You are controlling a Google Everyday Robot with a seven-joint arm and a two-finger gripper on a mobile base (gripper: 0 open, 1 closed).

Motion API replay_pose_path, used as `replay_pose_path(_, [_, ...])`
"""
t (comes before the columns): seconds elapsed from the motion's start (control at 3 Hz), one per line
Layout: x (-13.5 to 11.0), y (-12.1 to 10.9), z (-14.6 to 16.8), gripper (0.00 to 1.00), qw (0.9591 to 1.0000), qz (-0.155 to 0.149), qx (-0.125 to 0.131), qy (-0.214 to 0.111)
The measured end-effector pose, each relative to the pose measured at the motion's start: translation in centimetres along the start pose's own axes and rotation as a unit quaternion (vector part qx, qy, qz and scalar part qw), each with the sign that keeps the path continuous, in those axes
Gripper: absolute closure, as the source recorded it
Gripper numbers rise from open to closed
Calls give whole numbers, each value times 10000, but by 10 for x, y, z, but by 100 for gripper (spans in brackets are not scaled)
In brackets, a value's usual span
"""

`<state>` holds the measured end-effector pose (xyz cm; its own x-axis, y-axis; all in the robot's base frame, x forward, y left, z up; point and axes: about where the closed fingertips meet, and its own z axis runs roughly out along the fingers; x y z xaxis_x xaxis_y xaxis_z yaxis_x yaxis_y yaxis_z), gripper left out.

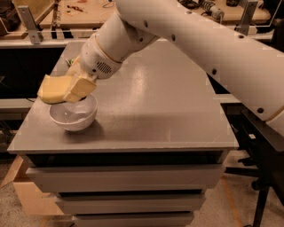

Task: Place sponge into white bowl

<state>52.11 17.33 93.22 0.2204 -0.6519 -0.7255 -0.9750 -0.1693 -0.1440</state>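
Note:
The white bowl sits near the front left corner of the grey table. My gripper hangs just above the bowl's far rim, shut on the pale yellow sponge. The sponge sticks out to the left of the yellowish foam-padded finger and hovers over the bowl's left side, not touching the bowl's inside. The white arm reaches in from the upper right.
A bit of a green snack bag shows behind the wrist at the table's far left. Grey drawers lie under the tabletop. A cluttered wooden bench stands behind. A black frame stands to the right.

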Motion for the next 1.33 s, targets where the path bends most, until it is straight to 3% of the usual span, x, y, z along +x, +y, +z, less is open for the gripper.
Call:
replay_pose_path(0.33, [-1,1,1,82,10000,-22,-12,9])
replay_pose_path(1.33, [-4,4,5,13,10000,-52,-55,13])
